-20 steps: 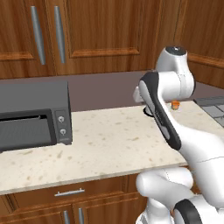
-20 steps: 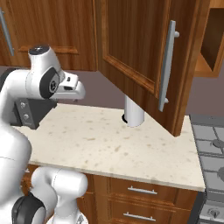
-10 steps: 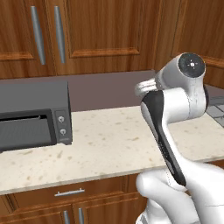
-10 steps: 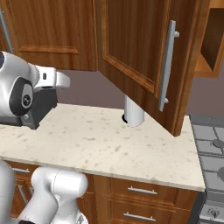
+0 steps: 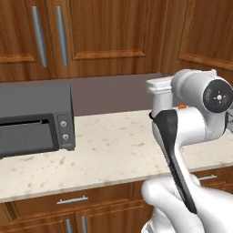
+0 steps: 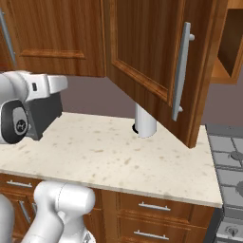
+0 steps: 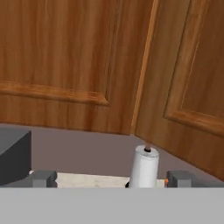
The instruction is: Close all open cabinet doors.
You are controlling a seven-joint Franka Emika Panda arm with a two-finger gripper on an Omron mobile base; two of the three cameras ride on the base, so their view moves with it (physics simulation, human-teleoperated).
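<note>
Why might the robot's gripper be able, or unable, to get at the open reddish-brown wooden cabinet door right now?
Probably able: the open reddish-brown wooden cabinet door swings out over the counter, and open air lies between it and the gripper. The white cylinder stands lower, below the door.

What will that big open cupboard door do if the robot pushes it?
The open cabinet door is probably stiff wood, so it should swing shut on its hinges rather than bend. It looks tall and heavy, so expect a slow swing. The white cylinder beneath might get brushed.
</note>
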